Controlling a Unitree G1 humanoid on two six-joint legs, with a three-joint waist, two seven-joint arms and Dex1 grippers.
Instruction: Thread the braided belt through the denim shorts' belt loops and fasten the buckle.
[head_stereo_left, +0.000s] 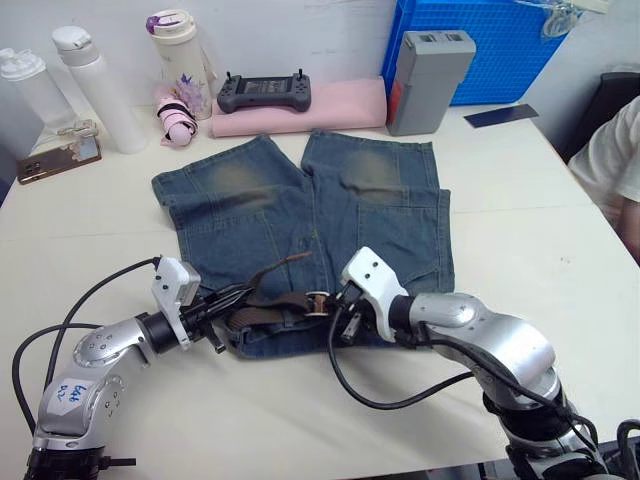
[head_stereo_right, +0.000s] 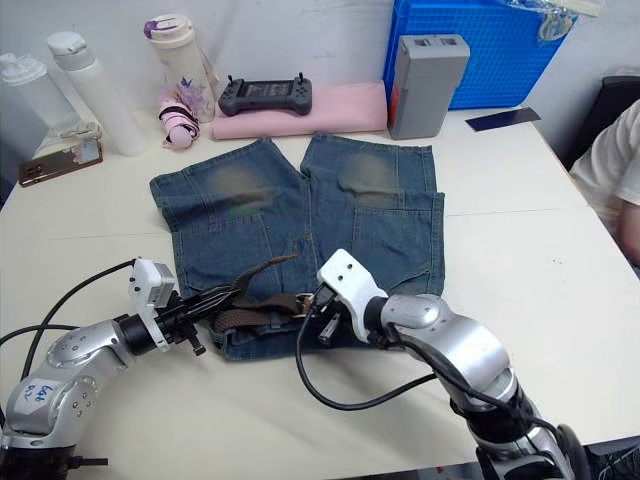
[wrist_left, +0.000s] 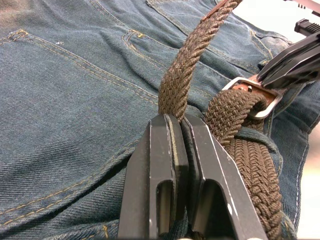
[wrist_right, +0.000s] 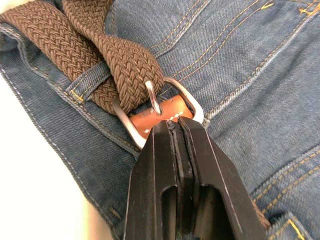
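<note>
Up close, left fingers (wrist_left: 175, 131) pinching braided belt (wrist_left: 186, 75); right fingers (wrist_right: 176, 131) clamped on buckle (wrist_right: 165, 107) tab.

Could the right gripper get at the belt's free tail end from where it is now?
Probably not yet: the right gripper is shut on the buckle, and the left gripper already pinches the braided belt below that tail.
</note>
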